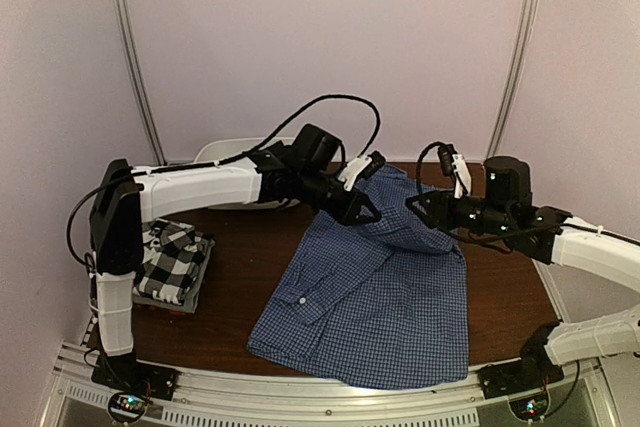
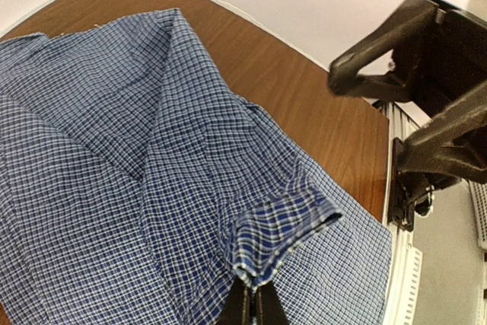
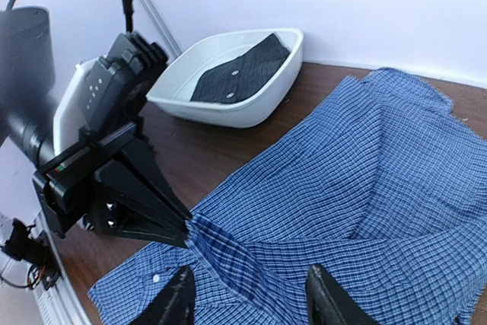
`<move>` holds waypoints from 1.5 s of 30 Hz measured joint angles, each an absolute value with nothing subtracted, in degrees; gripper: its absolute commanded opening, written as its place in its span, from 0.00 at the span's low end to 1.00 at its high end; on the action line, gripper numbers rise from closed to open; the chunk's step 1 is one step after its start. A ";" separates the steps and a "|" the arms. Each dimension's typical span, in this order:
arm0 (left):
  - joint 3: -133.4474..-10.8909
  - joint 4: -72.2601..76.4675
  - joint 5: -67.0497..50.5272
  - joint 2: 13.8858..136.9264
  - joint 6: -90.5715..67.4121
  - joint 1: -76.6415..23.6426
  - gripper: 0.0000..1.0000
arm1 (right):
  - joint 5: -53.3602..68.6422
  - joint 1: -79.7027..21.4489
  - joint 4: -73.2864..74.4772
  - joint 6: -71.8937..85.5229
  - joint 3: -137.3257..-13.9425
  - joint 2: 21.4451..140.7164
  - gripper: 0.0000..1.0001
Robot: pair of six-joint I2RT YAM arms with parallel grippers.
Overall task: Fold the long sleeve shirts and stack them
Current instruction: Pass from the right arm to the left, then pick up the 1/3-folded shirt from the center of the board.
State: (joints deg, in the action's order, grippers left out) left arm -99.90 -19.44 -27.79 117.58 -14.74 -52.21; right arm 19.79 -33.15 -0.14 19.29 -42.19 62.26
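Note:
A blue-and-white fine-check shirt (image 1: 380,302) lies spread on the brown table, one sleeve folded across its upper part. My left gripper (image 1: 372,209) is shut on the sleeve's cuff (image 2: 285,226), holding it well above the shirt body; the cuff also shows in the right wrist view (image 3: 221,253). My right gripper (image 1: 418,205) is open, hovering over the sleeve (image 3: 319,241) a little right of the left gripper, holding nothing. A folded black-and-white plaid shirt (image 1: 175,257) lies at the left on a stack. A dark grey shirt (image 3: 240,70) lies in the basin.
A white oval plastic basin (image 1: 225,155) stands at the back left, behind the left arm; it also shows in the right wrist view (image 3: 228,100). Bare brown table (image 1: 245,277) lies between the plaid stack and the blue shirt. The metal rail (image 1: 300,397) runs along the near edge.

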 measured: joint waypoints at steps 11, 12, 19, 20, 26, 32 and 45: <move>-94.78 -13.72 -24.25 108.64 -36.29 -43.81 0.00 | -3.20 -31.46 8.60 26.35 -40.82 53.52 0.65; -94.04 -13.19 -24.08 107.70 -37.65 -42.98 0.00 | -3.92 -31.27 9.06 26.89 -40.45 53.52 0.65; -87.11 -10.28 -21.56 101.67 -45.91 -37.12 0.00 | -6.79 -28.73 11.66 30.00 -38.52 55.31 0.65; -86.02 -10.02 -21.32 101.14 -46.52 -36.49 0.00 | -6.87 -28.45 11.66 30.30 -38.39 55.86 0.65; -81.23 -10.41 -20.49 100.09 -48.53 -32.45 0.00 | -6.81 -27.81 12.19 31.46 -37.82 59.18 0.65; -82.26 -10.39 -21.26 100.64 -47.86 -31.05 0.00 | -3.99 -27.86 13.61 31.62 -35.77 59.59 0.64; -100.95 -6.70 -27.29 112.07 -41.17 -31.11 0.00 | 1.48 -39.75 20.67 40.29 -25.58 54.61 0.59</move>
